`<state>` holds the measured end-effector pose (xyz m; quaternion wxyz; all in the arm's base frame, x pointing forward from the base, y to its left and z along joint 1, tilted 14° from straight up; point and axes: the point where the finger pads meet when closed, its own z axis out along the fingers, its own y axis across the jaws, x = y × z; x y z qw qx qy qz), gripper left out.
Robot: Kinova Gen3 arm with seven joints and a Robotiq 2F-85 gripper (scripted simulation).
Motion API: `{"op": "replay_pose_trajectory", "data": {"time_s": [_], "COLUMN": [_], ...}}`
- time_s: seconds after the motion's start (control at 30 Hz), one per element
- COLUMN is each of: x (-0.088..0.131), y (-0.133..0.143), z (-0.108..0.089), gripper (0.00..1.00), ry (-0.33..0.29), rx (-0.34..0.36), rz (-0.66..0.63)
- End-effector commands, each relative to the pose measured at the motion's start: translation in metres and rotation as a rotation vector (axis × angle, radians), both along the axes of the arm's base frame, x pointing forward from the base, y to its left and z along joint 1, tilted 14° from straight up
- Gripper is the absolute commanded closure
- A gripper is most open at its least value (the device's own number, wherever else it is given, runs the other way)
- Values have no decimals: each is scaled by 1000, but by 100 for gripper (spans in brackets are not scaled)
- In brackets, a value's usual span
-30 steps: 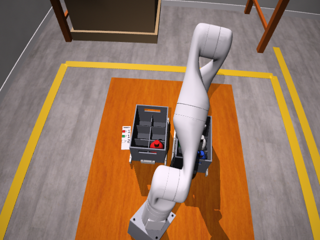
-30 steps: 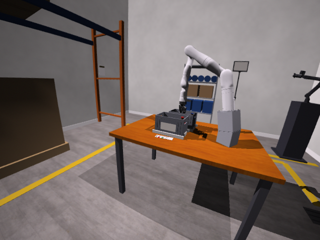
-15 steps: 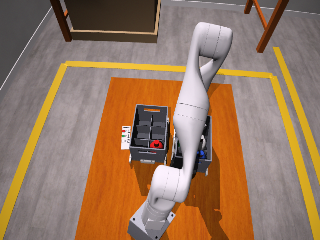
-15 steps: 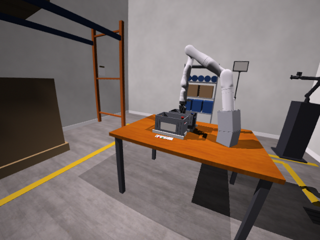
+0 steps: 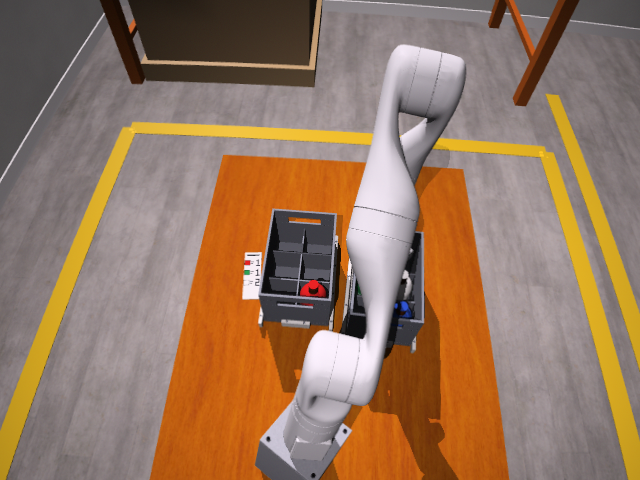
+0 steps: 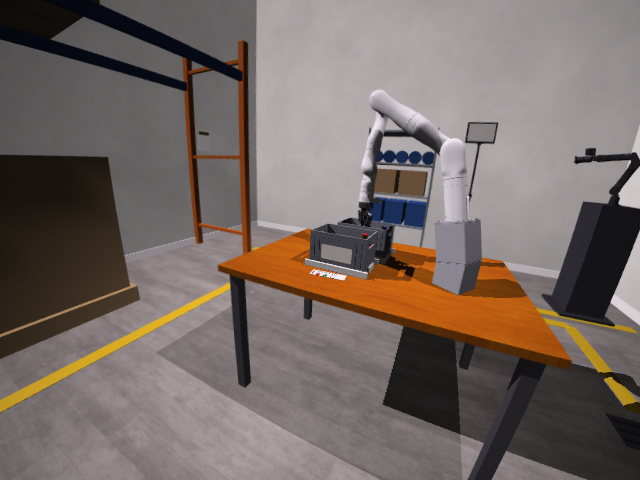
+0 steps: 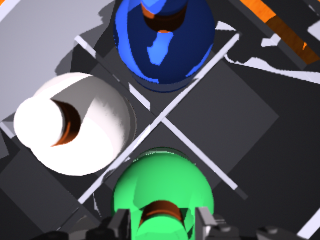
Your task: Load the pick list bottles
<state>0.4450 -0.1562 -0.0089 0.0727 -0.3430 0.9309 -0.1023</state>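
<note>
pick list (image 5: 251, 291) (image 6: 328, 274) reads one red, one green, two white; red bottle (image 5: 313, 290) (image 6: 364, 236) already stands in the receiving crate (image 5: 323, 312) (image 6: 317, 253). present item: green bottle (image 5: 358, 287) (image 7: 162, 187), upright in a cell of the source crate (image 5: 408, 333) (image 7: 200, 153). gripper (image 6: 364, 219) (image 7: 162, 224) is partly spread, fingers either side of the green cap (image 7: 161, 229), a slim gap showing at one side; no firm pinch evident. handling estimate: stiff, smooth body, likely light to moderate if filled, contents unknown; rounded shoulder probably slippery. best hold: cap and narrow neck, centred, pads level, since the wide shoulder would shed the pads. a high hold may let the base swing, so lift straight and slowly past the dividers; dragging could tilt the crate. white bottle (image 5: 406, 285) (image 7: 95, 130) and blue bottle (image 5: 403, 310) (image 7: 160, 75) sit in neighbouring cells, so keep clearance.

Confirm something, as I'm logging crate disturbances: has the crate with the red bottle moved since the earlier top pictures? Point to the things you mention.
No; the crate (image 5: 297, 308) (image 6: 341, 237) sits just as before beside the pick list (image 5: 251, 291) (image 6: 328, 274).
</note>
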Motion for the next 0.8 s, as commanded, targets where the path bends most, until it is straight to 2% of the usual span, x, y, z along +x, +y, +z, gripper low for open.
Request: {"op": "replay_pose_trajectory", "data": {"time_s": [0.0, 0.77], "x": [0, 0], "y": [0, 0], "z": [1, 1], "gripper": [56, 63], "ry": [-1, -1], "rx": [0, 0], "rz": [0, 0]}}
